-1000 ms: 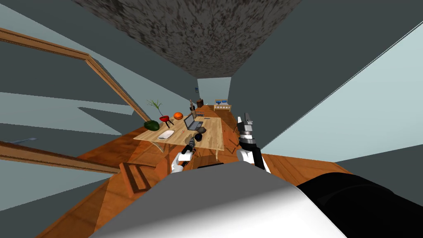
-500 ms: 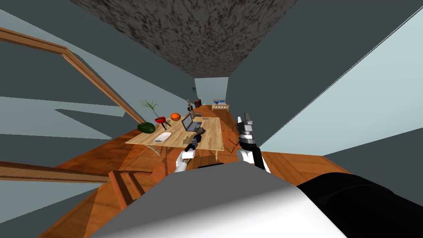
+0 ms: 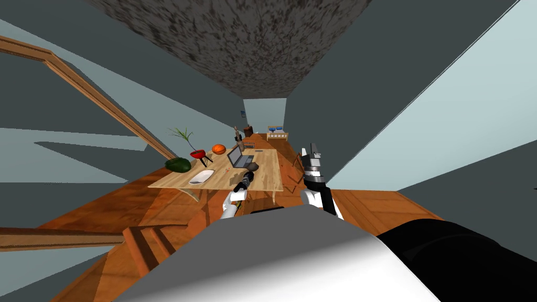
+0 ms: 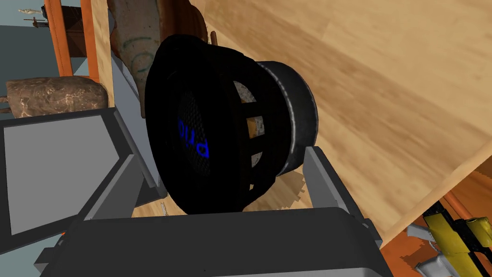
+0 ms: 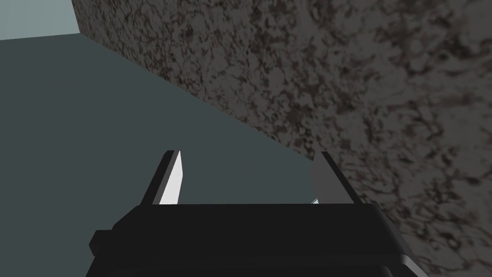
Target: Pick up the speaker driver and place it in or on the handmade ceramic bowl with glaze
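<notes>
The robot's left jaws clamp the black speaker [image 4: 216,130], cone to magnet, over the near edge of the tabletop [image 4: 384,96]; the brownish bowl [image 4: 137,43] lies straight ahead beside the laptop [image 4: 48,163], while the right jaws stand open, idle

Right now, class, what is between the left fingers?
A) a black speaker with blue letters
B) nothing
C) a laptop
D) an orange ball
A: the left wrist view shows the black speaker, blue letters on its cone, pressed between the left fingers over the wooden table.
</notes>
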Robot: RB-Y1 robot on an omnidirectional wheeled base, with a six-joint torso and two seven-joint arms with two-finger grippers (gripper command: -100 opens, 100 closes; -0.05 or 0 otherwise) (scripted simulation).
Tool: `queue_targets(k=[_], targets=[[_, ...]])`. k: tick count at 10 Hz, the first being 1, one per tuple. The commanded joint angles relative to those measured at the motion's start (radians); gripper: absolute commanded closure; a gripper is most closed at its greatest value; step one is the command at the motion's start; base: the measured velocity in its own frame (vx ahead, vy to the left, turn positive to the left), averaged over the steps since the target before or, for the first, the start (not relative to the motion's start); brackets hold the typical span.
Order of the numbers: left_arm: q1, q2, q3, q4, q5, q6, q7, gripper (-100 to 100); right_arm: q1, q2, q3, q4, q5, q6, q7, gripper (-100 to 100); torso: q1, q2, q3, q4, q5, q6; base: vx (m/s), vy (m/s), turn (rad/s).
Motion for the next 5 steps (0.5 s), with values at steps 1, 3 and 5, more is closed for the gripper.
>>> queue_targets(k=[1,3,5], targets=[[-0.012,0.001,0.017,0.031,0.000,-0.020,0.002,-100,0.000,0.000,0.000,0.000,0.000,0.000,0.000,0,0.000,0.000,0.000,0.000,0.000,0.000,0.008,0.000,-0.092],[-0.005,-0.002,0.012,0.019,-0.003,-0.014,0.001,100,0.000,0.000,0.000,0.000,0.000,0.000,0.000,0,0.000,0.000,0.000,0.000,0.000,0.000,0.002,0.001,-0.009],[-0.005,-0.002,0.011,0.019,-0.004,-0.013,0.000,100,0.000,0.000,0.000,0.000,0.000,0.000,0.000,0,0.000,0.001,0.001,0.001,0.000,0.000,0.000,0.000,0.000]])
